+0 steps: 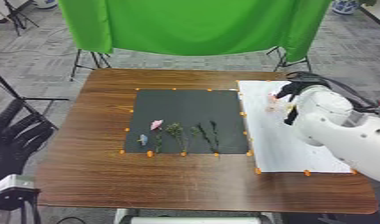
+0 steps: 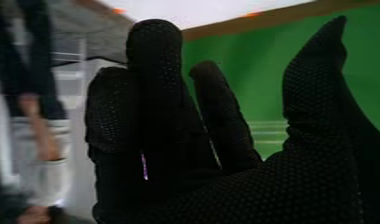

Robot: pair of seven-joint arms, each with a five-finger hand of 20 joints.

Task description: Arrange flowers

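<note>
In the head view you have the bench (image 1: 89, 165) with a black mat (image 1: 191, 100) set in from its left edge and a white sheet (image 1: 289, 155) beside the mat, towards the bench's right edge. You will find the flowers laid on the mat's near half, stems side by side: from the left, a small blue flower (image 1: 143, 140), a pink flower (image 1: 157, 124) on a green stem, a bushy green sprig (image 1: 174, 131) and dark slender stems (image 1: 215, 134). Orange markers (image 1: 150, 153) line the borders of mat and sheet. Pale pink and orange patches (image 1: 275, 104) lie on the sheet near your right hand (image 1: 299, 86); they are too small to identify. That hand is over the sheet's far part, towards the bench's far right corner. Your left hand (image 1: 16, 127) is beyond the bench's left edge, released, fingers extended. A green cloth (image 1: 195, 25) hangs past the bench's far edge.

In the right wrist view you can check the spread of the right hand (image 2: 257, 195), which the head view gives less plainly: it is released, fingers (image 2: 157, 85) straight, thumb (image 2: 313, 95) standing well apart from them. Behind it you see the green cloth and part of the white sheet.
</note>
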